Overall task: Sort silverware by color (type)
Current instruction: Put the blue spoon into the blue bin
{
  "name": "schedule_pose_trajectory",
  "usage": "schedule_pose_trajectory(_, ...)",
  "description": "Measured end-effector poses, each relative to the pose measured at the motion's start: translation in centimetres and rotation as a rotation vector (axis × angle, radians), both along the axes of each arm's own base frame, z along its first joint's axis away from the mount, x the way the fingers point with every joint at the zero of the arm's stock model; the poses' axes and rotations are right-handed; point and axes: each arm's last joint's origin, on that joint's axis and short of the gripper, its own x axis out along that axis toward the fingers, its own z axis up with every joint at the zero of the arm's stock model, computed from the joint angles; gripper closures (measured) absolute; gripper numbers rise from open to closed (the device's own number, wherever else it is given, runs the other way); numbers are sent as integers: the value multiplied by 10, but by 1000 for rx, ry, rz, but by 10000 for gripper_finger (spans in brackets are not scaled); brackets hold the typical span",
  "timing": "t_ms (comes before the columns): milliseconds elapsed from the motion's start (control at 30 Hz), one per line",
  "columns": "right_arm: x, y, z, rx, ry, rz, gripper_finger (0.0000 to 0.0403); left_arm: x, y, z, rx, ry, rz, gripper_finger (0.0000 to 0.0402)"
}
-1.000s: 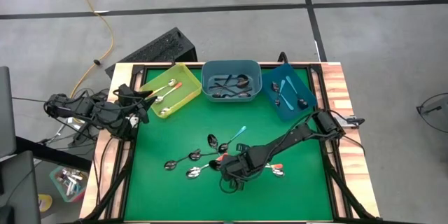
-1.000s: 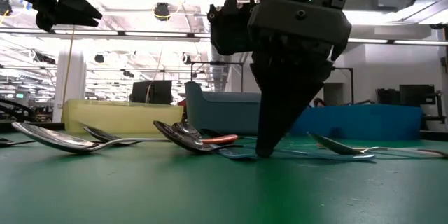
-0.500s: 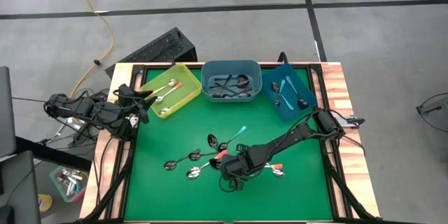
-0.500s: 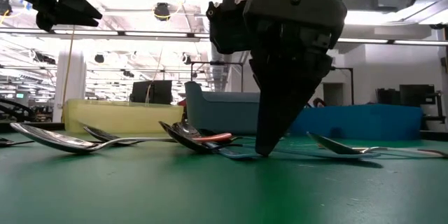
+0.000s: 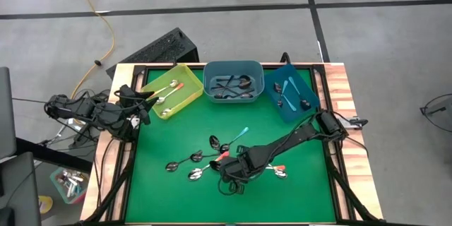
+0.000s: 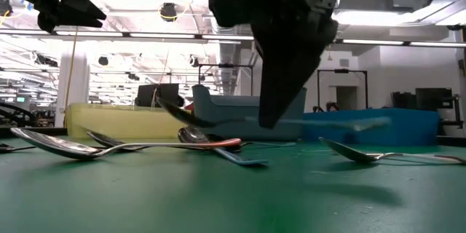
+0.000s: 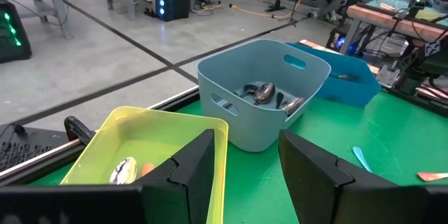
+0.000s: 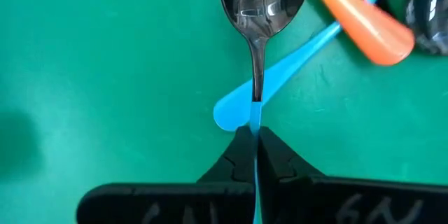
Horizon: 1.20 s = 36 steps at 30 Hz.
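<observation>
Here the right gripper is pinched on the thin handle of a blue spoon, lifted just clear of the green mat near the loose spoons at mid-table. Gripped so narrowly, the spoon could swivel or slip out on the way to the blue bin. The left gripper waits with fingers apart beside the yellow bin.

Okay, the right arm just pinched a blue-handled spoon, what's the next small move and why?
Probably carry it toward the dark blue bin. The right gripper is shut on the blue-handled spoon, already lifted off the green mat, and that bin holds other blue-handled spoons.
</observation>
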Motion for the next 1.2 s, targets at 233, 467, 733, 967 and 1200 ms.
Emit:
schedule_pose_trajectory(233,7,-5,27,-19,0,30,396,0,0,0,7,6,-2,258)
schedule_pose_trajectory(467,14,-20,54,-58,-2,70,396,0,0,0,6,5,-2,258)
schedule_pose_trajectory(733,22,-37,75,-102,-44,103,396,0,0,0,6,5,-2,258)
schedule_pose_trajectory(967,26,-59,78,-135,-26,131,396,0,0,0,6,4,-1,258)
schedule_pose_trajectory(1200,28,-82,77,-186,7,210,395,-1,1,0,12,-7,31,258)
